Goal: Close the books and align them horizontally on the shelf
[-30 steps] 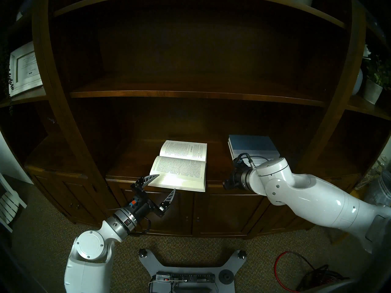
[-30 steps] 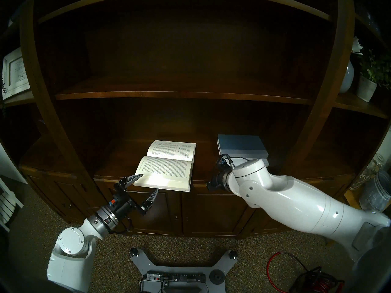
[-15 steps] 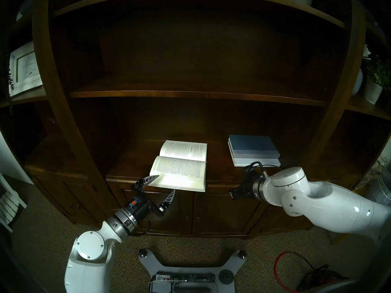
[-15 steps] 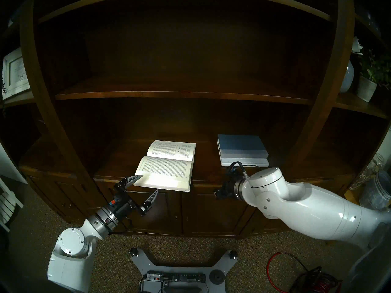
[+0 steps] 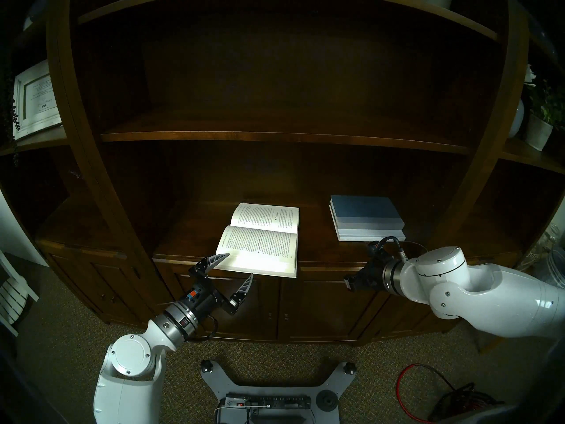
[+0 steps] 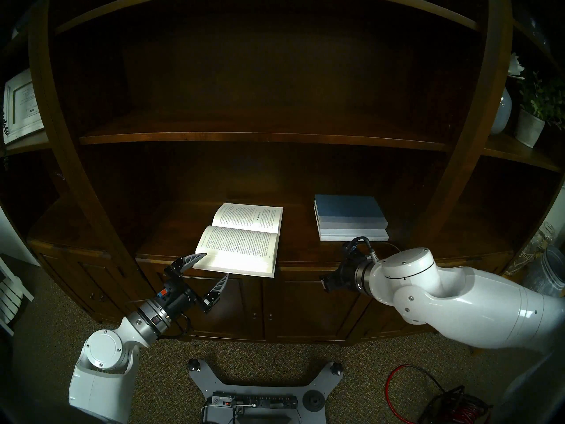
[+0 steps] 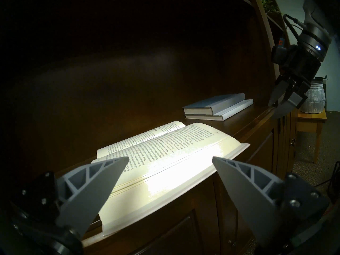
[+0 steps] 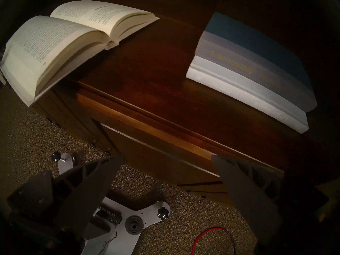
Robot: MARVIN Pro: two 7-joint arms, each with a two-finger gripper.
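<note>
A white hardcover book [image 5: 260, 239] lies open, pages up, on the dark wood shelf [image 5: 189, 230], its near edge hanging over the front. My left gripper [image 5: 241, 264] stands open at that book's near-left corner, its fingers level and side by side, seen close in the left wrist view [image 7: 170, 157]. To the right a closed blue hardcover [image 5: 362, 207] rests on a closed white book [image 5: 371, 234]. My right gripper [image 8: 165, 157] is open and empty, hanging off the shelf's front edge, near the stack [image 8: 239, 87] and apart from it.
An upper shelf board [image 5: 275, 135] runs above. Cabinet doors [image 5: 305, 307] sit under the ledge. A framed picture [image 5: 36, 99] stands at far left, a potted plant [image 5: 541, 129] at far right. The robot's base plate [image 5: 269, 383] and a red cable [image 5: 403, 392] lie on the carpet.
My right arm has drawn back to the right and toward the shelf's front, uncovering the near edge of the stacked books. The left arm and all the books have stayed put.
</note>
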